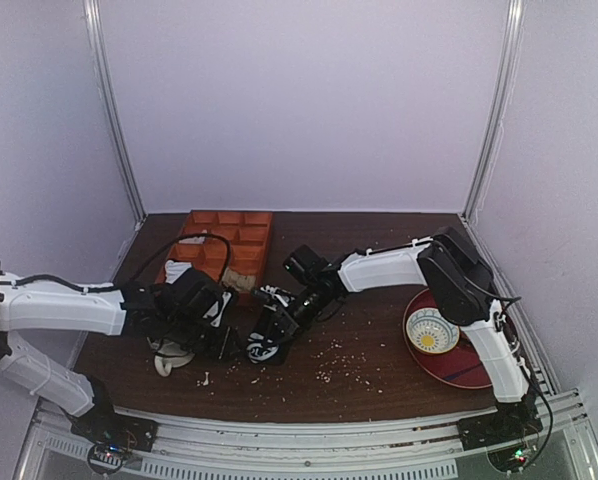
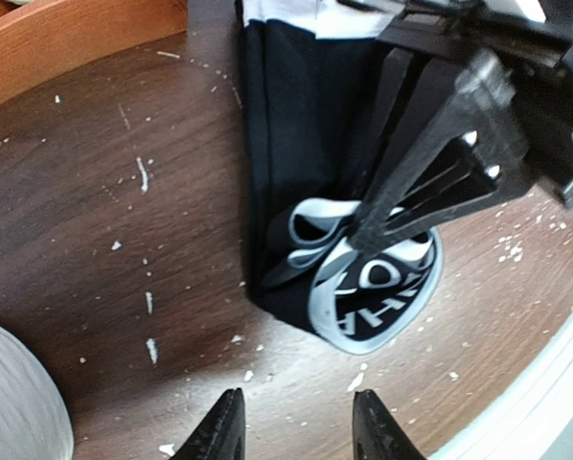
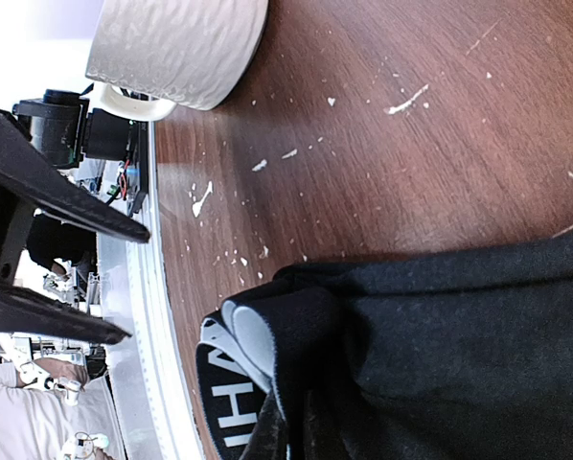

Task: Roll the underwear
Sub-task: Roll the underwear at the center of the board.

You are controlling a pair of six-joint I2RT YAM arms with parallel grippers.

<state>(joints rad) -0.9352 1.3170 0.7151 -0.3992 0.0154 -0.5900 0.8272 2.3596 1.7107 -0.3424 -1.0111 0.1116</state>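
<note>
Top external view gives us the table (image 1: 379, 390) first, dark brown wood flecked with pale crumbs across the lower half of the frame. At upper centre lies an orange tray (image 1: 241, 232) split into compartments. At lower right sits a red plate (image 1: 469, 372) with a white bowl (image 1: 431, 330) on it.

We see the underwear (image 1: 268, 338) as a small dark bundle near centre frame, between the two arms. Our right gripper (image 1: 276, 322) is clenched on it. In the left wrist view the underwear (image 2: 306, 163) hangs down from the upper middle of the frame to the table, black cloth with white edging, and its waistband curls into a loop at the bottom. White lettering on the band reads partly: we make out "H", "A" and "N" upside down. In the right wrist view the underwear (image 3: 430, 355) fills the lower right, and the band shows "WHI" sideways at bottom centre.

Our left gripper (image 2: 296, 426) stands released at the bottom edge of its own view, grasping nothing, just beside the rolled band. A white mug (image 2: 13, 398) shows at lower left there.
</note>
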